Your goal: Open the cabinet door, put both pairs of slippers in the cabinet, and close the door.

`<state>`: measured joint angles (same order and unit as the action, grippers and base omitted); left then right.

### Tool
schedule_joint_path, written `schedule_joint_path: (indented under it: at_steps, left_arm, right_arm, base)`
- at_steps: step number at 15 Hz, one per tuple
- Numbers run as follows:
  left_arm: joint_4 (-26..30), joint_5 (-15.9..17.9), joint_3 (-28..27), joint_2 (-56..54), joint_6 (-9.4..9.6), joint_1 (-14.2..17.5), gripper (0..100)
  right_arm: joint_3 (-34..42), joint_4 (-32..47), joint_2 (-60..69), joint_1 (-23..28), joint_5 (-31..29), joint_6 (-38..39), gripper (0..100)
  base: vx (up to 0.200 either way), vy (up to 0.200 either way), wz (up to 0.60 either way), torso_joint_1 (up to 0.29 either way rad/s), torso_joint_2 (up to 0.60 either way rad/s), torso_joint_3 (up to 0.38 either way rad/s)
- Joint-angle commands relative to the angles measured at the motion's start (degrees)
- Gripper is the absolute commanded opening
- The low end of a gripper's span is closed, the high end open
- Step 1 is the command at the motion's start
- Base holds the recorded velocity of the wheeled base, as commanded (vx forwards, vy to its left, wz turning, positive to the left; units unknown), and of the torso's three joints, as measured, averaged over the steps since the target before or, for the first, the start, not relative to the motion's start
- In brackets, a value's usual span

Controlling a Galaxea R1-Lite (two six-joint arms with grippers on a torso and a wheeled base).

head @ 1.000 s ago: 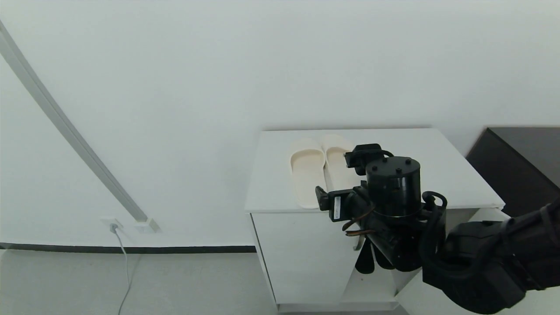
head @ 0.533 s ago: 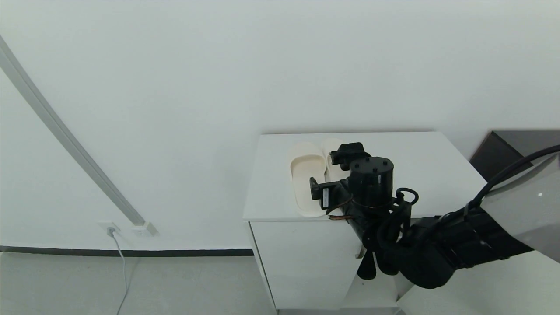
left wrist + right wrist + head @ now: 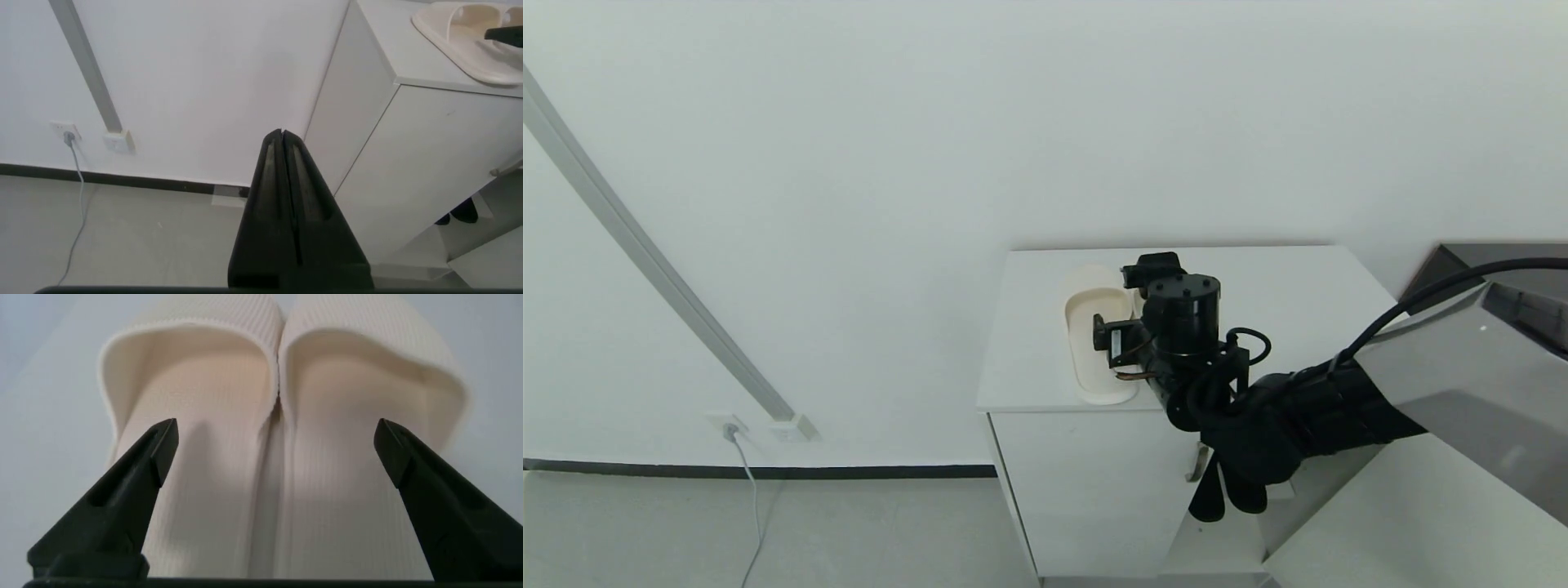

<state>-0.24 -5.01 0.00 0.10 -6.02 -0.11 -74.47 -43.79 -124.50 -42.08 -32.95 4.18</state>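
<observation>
A cream pair of slippers (image 3: pixel 1094 343) lies side by side on top of the white cabinet (image 3: pixel 1029 367). My right arm's wrist (image 3: pixel 1180 314) hangs over the pair and hides the right slipper. My right gripper (image 3: pixel 276 434) is open just above the cream slippers (image 3: pixel 278 498), with one fingertip (image 3: pixel 159 445) over each slipper. A black pair of slippers (image 3: pixel 1217 494) stands inside the cabinet behind the open right door (image 3: pixel 1339 531). My left gripper (image 3: pixel 282 143) is shut on nothing, low and off the cabinet's left side (image 3: pixel 384 163).
The cabinet's left door (image 3: pixel 1094 482) is closed. A dark piece of furniture (image 3: pixel 1429 265) stands to the right of the cabinet. A wall socket with a cable (image 3: pixel 735 426) and a slanted grey strip (image 3: pixel 645 237) are on the wall to the left.
My right arm has stretched farther back over the cabinet top and now covers the right cream slipper. The head camera shifted slightly.
</observation>
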Motion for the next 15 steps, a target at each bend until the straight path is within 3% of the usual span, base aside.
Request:
schedule_joint_path:
  at_steps: [1, 3, 4, 15]
  left_arm:
    - [-0.02, 0.00, 0.00, -0.01, -0.04, 0.02, 0]
    - [-0.02, -0.09, 0.00, -0.01, -0.04, 0.02, 0]
    - [-0.02, 0.00, 0.00, -0.01, -0.04, 0.02, 0]
    - [-0.02, 0.00, 0.00, -0.01, -0.13, 0.02, 0]
  right_arm:
    - [-3.57, 1.34, -2.32, 0.42, -0.01, 0.04, 100]
    - [-5.68, 1.60, -3.29, 0.51, -0.01, -0.05, 100]
    - [-6.47, 2.04, -3.73, 0.69, -0.01, 0.04, 0]
    - [-7.62, 2.22, -1.97, 1.04, -0.18, 0.04, 0]
  base:
    - [0.000, 0.000, 0.00, 0.000, 0.00, 0.000]
    - [0.000, 0.000, 0.00, 0.000, 0.00, 0.000]
    - [0.000, 0.000, 0.00, 0.000, 0.00, 0.000]
    - [0.000, 0.000, 0.00, 0.000, 0.00, 0.000]
